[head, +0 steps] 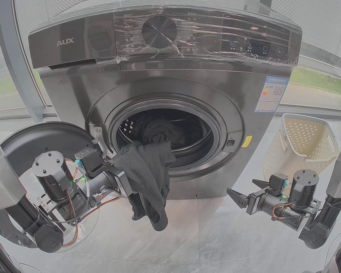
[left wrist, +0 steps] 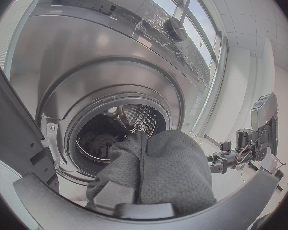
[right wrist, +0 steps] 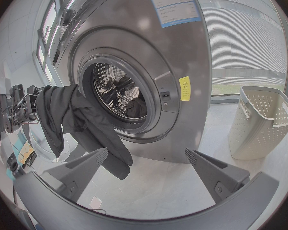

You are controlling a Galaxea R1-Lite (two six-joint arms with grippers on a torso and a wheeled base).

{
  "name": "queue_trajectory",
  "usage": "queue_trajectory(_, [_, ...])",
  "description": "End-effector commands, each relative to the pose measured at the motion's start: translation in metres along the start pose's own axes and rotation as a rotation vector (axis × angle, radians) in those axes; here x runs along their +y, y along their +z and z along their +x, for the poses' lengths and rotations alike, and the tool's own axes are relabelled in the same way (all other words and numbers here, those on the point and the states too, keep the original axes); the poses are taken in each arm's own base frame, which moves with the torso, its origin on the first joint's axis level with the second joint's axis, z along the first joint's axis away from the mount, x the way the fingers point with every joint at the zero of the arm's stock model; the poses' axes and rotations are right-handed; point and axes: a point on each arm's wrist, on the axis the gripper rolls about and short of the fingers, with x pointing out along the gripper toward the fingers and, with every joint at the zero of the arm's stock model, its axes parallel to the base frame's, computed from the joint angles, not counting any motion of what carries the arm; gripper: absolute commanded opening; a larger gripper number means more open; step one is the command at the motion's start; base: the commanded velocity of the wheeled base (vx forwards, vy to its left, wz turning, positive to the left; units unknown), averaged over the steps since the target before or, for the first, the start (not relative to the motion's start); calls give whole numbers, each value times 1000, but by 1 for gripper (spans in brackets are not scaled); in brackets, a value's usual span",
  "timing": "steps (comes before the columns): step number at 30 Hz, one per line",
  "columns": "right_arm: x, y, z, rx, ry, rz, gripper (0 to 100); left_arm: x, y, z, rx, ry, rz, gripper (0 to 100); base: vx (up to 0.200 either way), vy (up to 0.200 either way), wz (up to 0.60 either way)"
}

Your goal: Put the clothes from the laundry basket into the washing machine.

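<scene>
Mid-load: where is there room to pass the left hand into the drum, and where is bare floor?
Free: the upper right of the washing machine opening, above the clothes inside; the floor between machine, right hand and laundry basket. Crowded: the opening's lower left, where the garment in the left hand hangs in front.

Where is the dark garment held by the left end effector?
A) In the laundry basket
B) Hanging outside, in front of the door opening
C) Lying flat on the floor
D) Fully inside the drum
B: the dark garment hangs from the left end effector in front of the washing machine opening, draping down below the door rim, outside the drum.
</scene>
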Motion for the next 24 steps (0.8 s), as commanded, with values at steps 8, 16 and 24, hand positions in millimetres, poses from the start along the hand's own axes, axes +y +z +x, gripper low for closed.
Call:
queue_trajectory(8, [-6, 19, -18, -72, 24, 9, 100, 4, -5, 1, 17, 13, 3, 0, 25, 0, 0])
queue_trajectory(16, [-1, 16, -17, -58, 39, 5, 100, 2, -10, 1, 36, 10, 19, 0, 125, 0, 0])
queue_trajectory(24, [1, 7, -15, -15, 42, 0, 100, 1, -13, -1, 50, 6, 25, 0, 0, 0, 0])
